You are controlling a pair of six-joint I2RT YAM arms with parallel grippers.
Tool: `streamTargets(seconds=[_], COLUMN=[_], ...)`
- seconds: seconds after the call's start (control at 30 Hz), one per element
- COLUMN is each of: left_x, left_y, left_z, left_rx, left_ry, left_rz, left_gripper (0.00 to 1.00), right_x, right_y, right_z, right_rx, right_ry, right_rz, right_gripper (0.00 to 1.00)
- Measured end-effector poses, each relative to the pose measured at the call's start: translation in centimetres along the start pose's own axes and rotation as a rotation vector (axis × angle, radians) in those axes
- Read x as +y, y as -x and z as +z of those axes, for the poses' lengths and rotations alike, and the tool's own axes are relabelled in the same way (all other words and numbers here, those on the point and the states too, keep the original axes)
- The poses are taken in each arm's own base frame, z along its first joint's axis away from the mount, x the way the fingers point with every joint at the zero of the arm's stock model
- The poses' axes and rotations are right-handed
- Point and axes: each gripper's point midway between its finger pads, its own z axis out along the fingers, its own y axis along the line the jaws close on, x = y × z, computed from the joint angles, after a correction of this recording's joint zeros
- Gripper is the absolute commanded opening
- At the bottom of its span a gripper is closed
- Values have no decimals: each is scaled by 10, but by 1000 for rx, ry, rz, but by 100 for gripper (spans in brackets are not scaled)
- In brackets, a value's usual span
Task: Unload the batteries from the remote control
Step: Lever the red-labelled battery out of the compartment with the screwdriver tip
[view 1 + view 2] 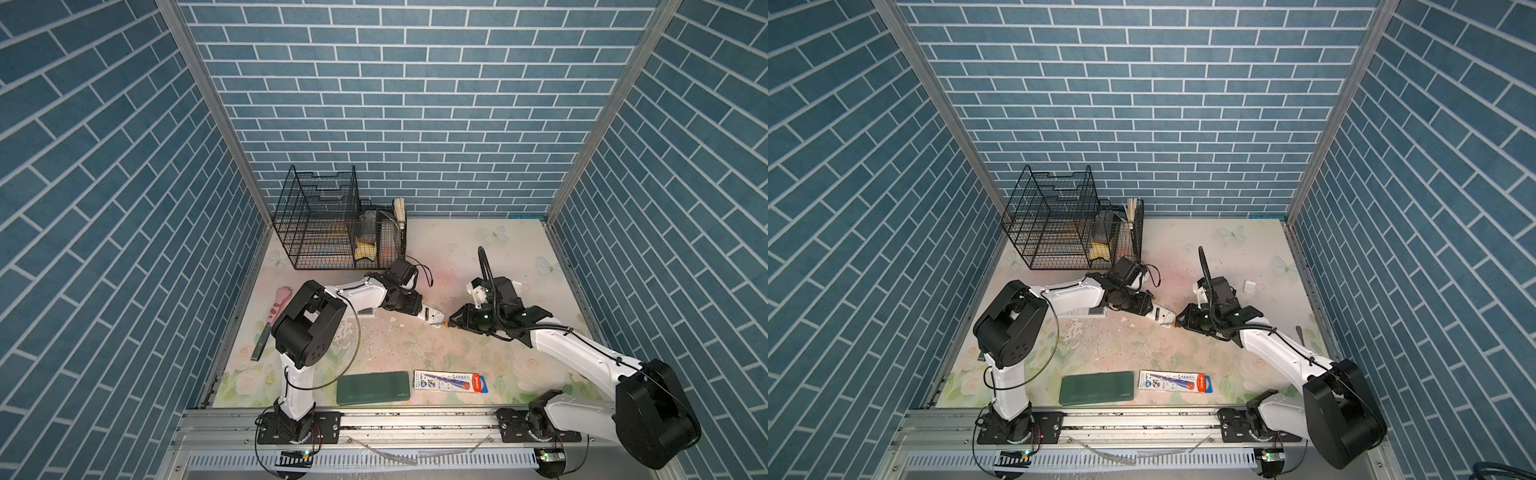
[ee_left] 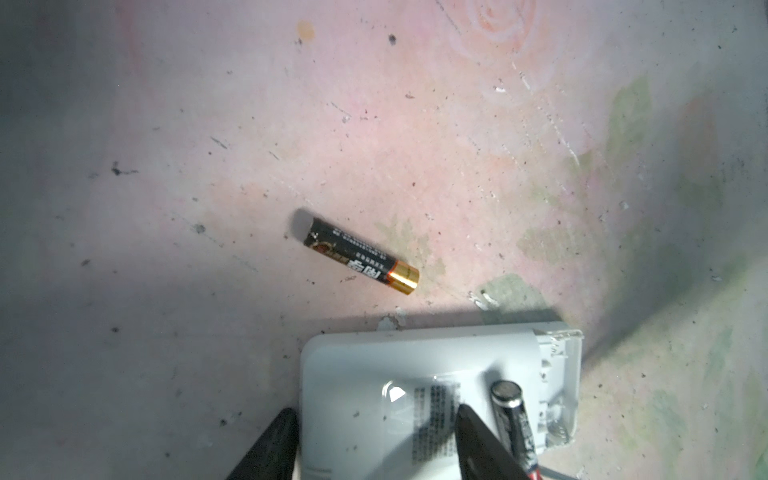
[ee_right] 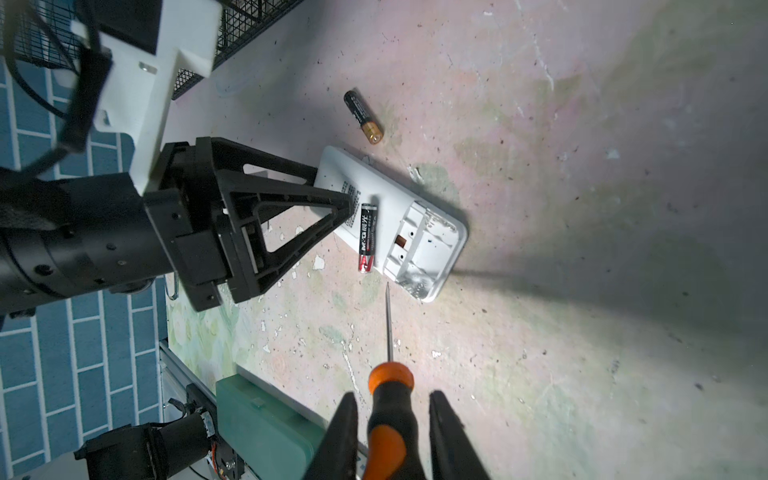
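My left gripper is part open at the white remote control, which lies back-up on the table near the middle in both top views. Its battery compartment stands open and looks empty. One of the batteries lies loose on the remote's back beside the compartment. Another battery lies on the table just off the remote's edge. My right gripper is shut on the black-and-orange handle of a screwdriver. The screwdriver's thin shaft points at the remote, and its tip stops just short of it.
A black wire rack stands at the back left. A dark green case and a packaged pen lie near the front edge. A pink-handled knife lies at the left. A small white square piece lies behind the right arm.
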Motion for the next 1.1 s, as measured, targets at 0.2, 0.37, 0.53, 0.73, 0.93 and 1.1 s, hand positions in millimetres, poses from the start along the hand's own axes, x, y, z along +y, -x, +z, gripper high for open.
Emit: streamTargets(seconds=[0.2,0.37,0.53,0.73,0.93,1.1], left_x=[0,0,0,0,0,0], left_y=[0,0,0,0,0,0], left_z=[0,0,0,0,0,0], left_rx=[0,0,0,-1,-1,-1], left_ry=[0,0,0,-1,-1,-1], left_rz=[0,0,0,0,0,0], left_gripper=[62,62,62,62,62,62], right_x=[1,4,6,12,13,9], right_y=[4,8,11,16,22,26], right_z=[9,15,17,15,13,13], right_rx=[0,-5,-10,-23,-35,-43], right_ry=[17,34,43,55,58,52], right_rz=[16,23,24,16,17,29], right_gripper=[0,0,0,0,0,0])
